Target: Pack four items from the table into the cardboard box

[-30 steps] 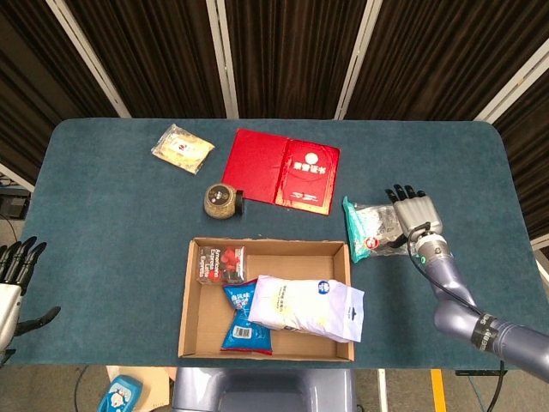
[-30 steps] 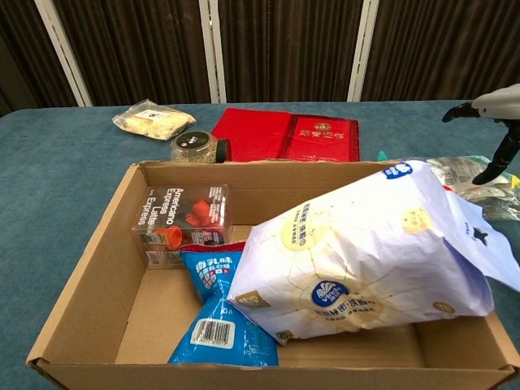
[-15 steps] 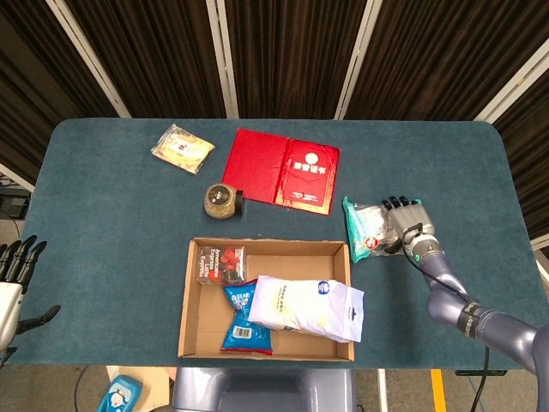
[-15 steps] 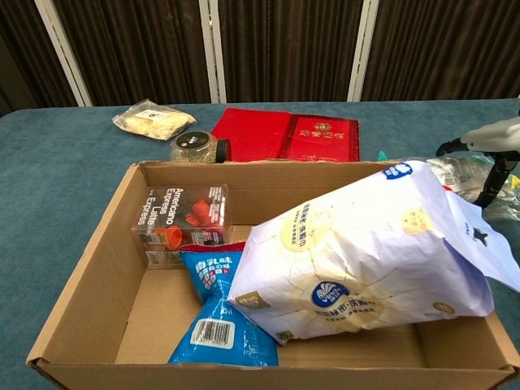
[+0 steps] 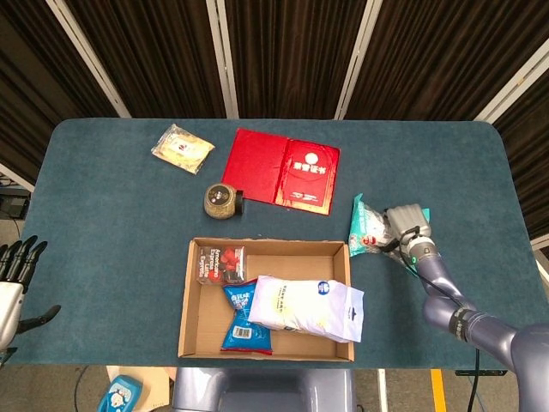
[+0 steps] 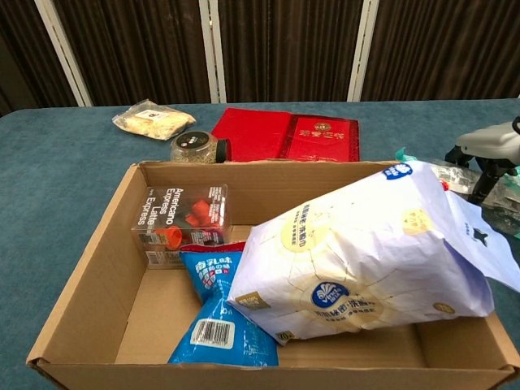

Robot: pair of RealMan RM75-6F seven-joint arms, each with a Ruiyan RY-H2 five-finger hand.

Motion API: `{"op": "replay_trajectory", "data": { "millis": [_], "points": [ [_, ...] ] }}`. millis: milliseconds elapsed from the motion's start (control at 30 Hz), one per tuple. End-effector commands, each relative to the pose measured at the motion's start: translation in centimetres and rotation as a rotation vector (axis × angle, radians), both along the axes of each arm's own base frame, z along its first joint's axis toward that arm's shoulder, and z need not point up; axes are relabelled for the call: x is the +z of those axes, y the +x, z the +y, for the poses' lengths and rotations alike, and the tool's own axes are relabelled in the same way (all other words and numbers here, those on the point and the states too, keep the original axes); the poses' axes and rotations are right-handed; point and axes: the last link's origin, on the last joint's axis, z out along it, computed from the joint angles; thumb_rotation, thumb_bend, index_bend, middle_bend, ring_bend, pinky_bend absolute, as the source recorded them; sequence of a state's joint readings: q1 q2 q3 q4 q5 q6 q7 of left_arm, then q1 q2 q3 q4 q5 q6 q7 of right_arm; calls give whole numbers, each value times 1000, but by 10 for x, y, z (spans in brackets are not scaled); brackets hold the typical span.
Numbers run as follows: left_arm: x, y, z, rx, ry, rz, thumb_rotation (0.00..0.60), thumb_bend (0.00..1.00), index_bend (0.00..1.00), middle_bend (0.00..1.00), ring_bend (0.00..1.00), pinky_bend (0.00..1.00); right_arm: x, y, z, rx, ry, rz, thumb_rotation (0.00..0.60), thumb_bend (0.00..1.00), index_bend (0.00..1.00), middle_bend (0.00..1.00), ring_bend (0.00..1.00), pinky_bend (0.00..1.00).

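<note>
Right hand (image 5: pixel 410 225) closed its fingers on the green packet (image 5: pixel 369 227); box (image 5: pixel 196 328), red folder (image 5: pixel 283 169) and jar (image 5: pixel 220 201) lay nearby.

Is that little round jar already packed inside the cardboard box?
No, the jar lies on the table just beyond the cardboard box, beside the red booklet.

Worktop (image 5: pixel 111 223): matt teal cloth. Cardboard box (image 6: pixel 89 276): plain brown, matt. White bag (image 6: pixel 366 252): creased paper, slight sheen. Blue packet (image 6: pixel 215 313): glossy plastic. Red folder (image 5: pixel 283 167): smooth, satin.
</note>
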State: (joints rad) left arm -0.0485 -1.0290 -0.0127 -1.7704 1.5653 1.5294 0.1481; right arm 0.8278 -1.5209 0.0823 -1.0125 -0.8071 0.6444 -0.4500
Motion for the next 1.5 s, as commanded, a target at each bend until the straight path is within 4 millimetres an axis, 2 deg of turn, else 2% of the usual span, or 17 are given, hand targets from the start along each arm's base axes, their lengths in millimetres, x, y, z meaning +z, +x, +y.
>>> {"op": "replay_trajectory", "data": {
  "millis": [33, 500, 667, 767, 867, 1000, 1100, 1300, 1500],
  "points": [
    [0, 0, 0, -2, 1, 0, 600, 28, 0, 0, 0, 0, 10, 11, 0, 58, -51, -44, 600, 146, 714, 681, 680, 758],
    [2, -1, -1, -3, 1, -13, 600, 31, 0, 0, 0, 0, 76, 58, 9, 216, -193, -103, 600, 146, 719, 684, 683, 759],
    [2, 0, -2, -10, -9, -15, 600, 32, 0, 0, 0, 0, 106, 93, 17, 304, -247, -128, 600, 146, 719, 684, 683, 759],
    [2, 1, -2, -13, -12, -17, 600, 32, 0, 0, 0, 0, 123, 122, 24, 378, -276, -154, 600, 146, 718, 685, 683, 759],
    [3, 1, -3, -14, -13, -20, 600, 31, 0, 0, 0, 0, 132, 150, 38, 442, -272, -194, 600, 146, 718, 685, 683, 759],
    [3, 1, -4, -19, -16, -22, 600, 33, 0, 0, 0, 0, 133, 181, 61, 525, -232, -225, 600, 145, 718, 685, 683, 759],
    [3, 1, -4, -20, -22, -25, 600, 32, 0, 0, 0, 0, 124, 204, 80, 585, -180, -248, 600, 144, 717, 685, 682, 759],
    [3, 1, -6, -15, -30, -33, 600, 31, 0, 0, 0, 0, 95, 248, 115, 664, -70, -328, 600, 144, 715, 683, 679, 759],
    [4, 0, -7, -9, -33, -42, 600, 31, 0, 0, 0, 0, 65, 269, 132, 688, 8, -348, 600, 144, 708, 678, 673, 759]
  ]
}}
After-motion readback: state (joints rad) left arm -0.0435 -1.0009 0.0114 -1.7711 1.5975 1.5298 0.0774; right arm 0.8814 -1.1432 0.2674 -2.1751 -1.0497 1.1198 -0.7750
